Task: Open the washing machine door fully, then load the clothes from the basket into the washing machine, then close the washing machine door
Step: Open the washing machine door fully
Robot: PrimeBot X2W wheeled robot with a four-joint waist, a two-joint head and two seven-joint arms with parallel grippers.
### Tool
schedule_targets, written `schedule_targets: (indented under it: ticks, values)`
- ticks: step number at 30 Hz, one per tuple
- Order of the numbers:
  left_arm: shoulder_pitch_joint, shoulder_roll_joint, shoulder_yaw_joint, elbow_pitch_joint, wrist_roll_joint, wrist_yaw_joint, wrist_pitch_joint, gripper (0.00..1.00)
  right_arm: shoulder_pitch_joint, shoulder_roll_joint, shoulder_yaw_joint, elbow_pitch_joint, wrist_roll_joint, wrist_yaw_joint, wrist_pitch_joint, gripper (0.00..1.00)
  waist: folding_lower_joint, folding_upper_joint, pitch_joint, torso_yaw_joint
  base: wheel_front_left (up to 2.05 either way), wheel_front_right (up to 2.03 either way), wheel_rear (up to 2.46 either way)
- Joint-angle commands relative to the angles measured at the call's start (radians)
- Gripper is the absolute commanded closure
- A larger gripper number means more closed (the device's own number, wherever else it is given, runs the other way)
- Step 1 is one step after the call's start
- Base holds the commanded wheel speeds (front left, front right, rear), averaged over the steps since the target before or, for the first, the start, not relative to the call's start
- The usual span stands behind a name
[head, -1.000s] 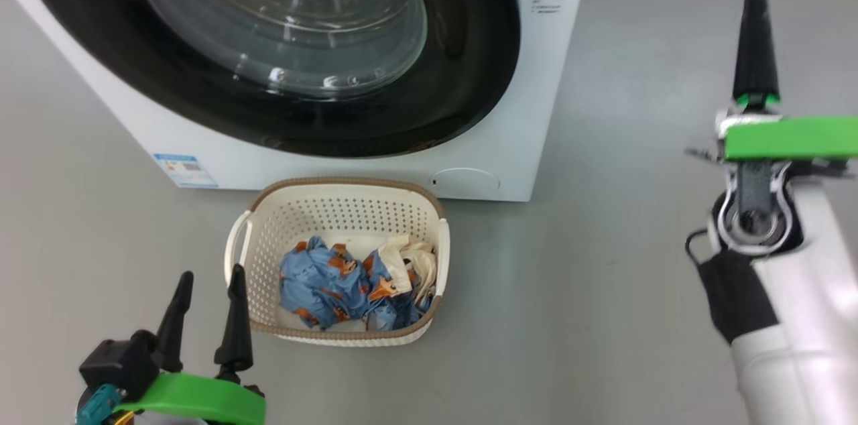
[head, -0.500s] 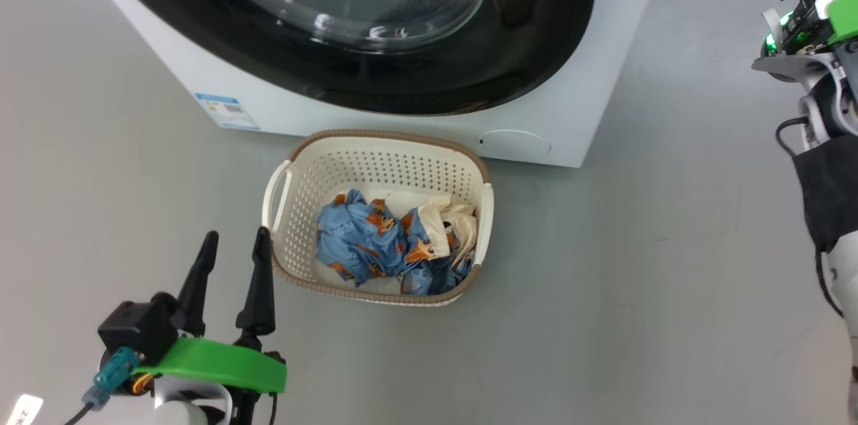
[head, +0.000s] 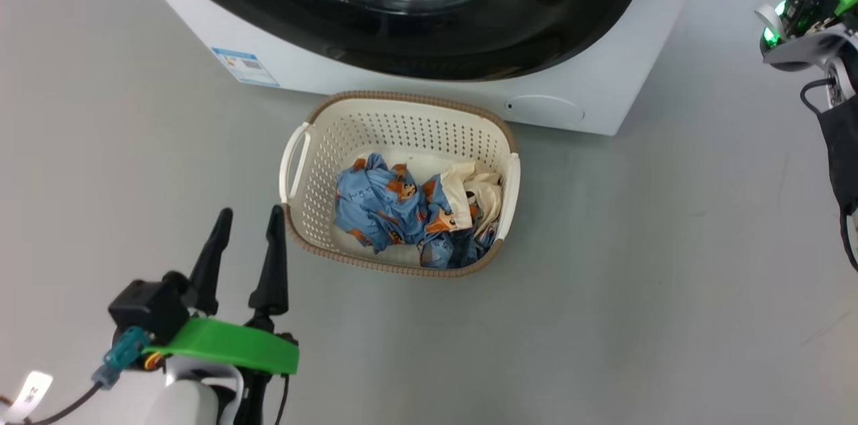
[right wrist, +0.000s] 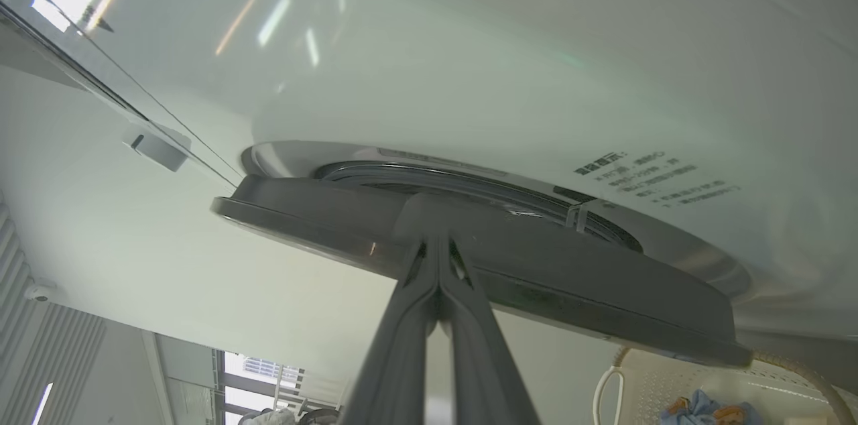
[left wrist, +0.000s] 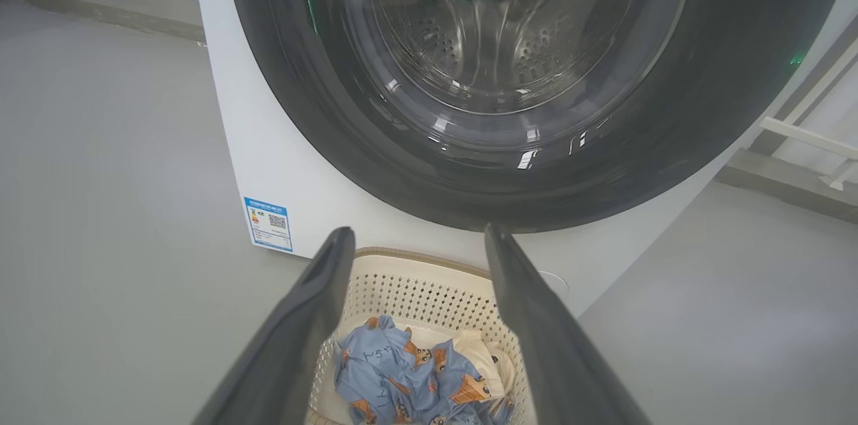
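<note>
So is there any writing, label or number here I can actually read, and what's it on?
No text here reads clearly enough to quote.
The blue label low on the washing machine: print and a square code, too small.
The grey printed lines beside the door: too blurred.
The white tag low in the head view: too blurred.
The clothes: faint marks, too small.

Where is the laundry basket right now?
In the head view the basket sits on the grey floor near the middle, just in front of the washing machine, with the clothes inside and the open left gripper to its left.
</note>
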Motion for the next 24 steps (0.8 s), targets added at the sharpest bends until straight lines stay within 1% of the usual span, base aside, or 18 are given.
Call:
schedule_targets:
  ticks: [1, 11, 18, 24]
  values:
    - [-0.032, 0.017, 0.025, -0.023, -0.008, -0.002, -0.006, 0.00, -0.029, 0.003, 0.009, -0.013, 0.006, 0.002, 0.015, 1.00, 0.0000, 0.0000, 0.018, 0.008, 0.00, 0.00, 0.00]
    - [-0.066, 0.017, -0.008, -0.034, -0.029, -0.002, -0.006, 0.00, -0.118, 0.009, 0.022, 0.075, -0.015, 0.002, 0.056, 1.00, 0.0000, 0.0000, 0.075, 0.029, 0.00, 0.00, 0.00]
    - [-0.085, 0.017, -0.021, -0.036, -0.045, -0.002, -0.006, 0.00, -0.169, 0.018, 0.045, 0.113, -0.040, 0.002, 0.078, 1.00, 0.0000, 0.0000, 0.106, 0.043, 0.00, 0.00, 0.00]
    - [-0.093, 0.017, -0.026, -0.035, -0.053, -0.002, -0.006, 0.00, -0.184, 0.026, 0.055, 0.126, -0.047, 0.002, 0.091, 1.00, 0.0000, 0.0000, 0.112, 0.047, 0.00, 0.00, 0.00]
